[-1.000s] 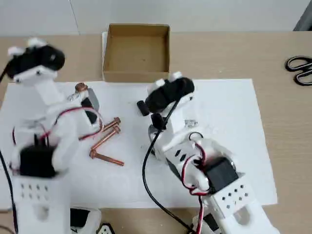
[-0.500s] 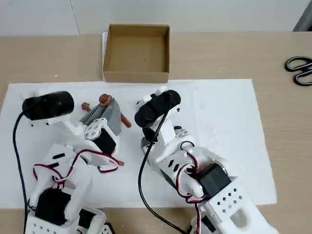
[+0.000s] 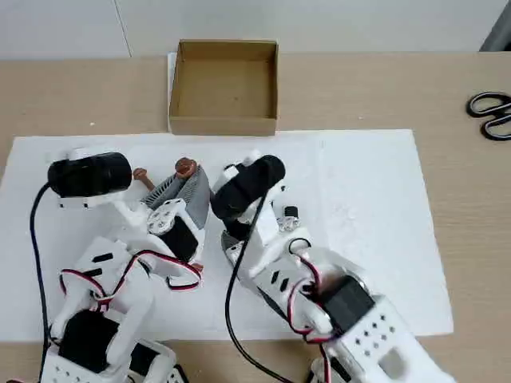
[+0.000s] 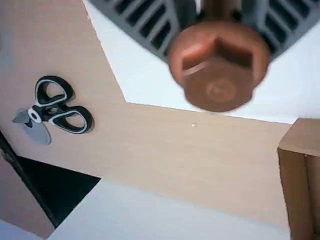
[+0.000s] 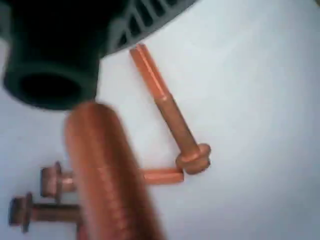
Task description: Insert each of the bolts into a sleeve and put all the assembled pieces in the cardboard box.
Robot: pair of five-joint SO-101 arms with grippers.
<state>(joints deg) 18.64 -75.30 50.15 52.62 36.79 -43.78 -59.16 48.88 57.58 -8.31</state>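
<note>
Grips a copper bolt (image 3: 185, 167) in the left end effector (image 3: 190, 179), head toward the open cardboard box (image 3: 223, 125). Shows a second bolt head (image 3: 141, 173) just beside the grey jaws. Sets the right arm (image 3: 247, 187) close alongside, over the white sheet (image 3: 375, 183). Has scissors (image 3: 491, 114) well apart, at the table (image 3: 359, 88) edge.

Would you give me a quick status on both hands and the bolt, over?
Left hand shut on bolt. Right hand shut on sleeve; bolt's shaft beside its mouth, not in. Loose bolts on the sheet below, none blocking.
</note>
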